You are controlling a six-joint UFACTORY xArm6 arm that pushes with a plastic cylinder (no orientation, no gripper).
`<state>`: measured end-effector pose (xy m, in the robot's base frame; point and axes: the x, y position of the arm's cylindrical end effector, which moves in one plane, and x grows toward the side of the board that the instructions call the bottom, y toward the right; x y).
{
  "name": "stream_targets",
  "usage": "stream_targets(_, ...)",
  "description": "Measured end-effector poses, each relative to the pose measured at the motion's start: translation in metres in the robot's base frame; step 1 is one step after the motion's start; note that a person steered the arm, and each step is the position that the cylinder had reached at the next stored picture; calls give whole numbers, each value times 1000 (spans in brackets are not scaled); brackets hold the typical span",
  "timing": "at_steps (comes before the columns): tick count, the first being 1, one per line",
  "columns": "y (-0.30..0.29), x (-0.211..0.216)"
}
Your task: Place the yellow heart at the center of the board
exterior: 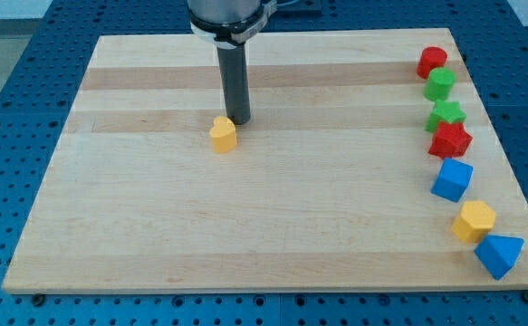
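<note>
gripperless rod: your tip [237, 120] grasps nothing, sits just far-right of yellow heart [224, 134]. likely light, rigid, slides easily on counter [155, 226]; push its far-left side, rightward and nearer.

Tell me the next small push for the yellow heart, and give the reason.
Probably a short push toward the view's bottom and slightly right. My tip sits just above and right of the yellow heart, seemingly touching it, and the heart lies above and left of the middle of the board. Shifting the tip a little leftward first would steer it better.
</note>
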<state>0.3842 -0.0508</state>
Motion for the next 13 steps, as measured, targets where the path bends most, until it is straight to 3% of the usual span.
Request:
stream_targets(1,0,-2)
stream_targets(2,-28,-40)
stream_targets(4,-96,-4)
stream_targets(5,-71,26)
stream_targets(8,34,38)
stream_targets(10,29,40)
stream_targets(12,20,115)
stream_targets(13,56,118)
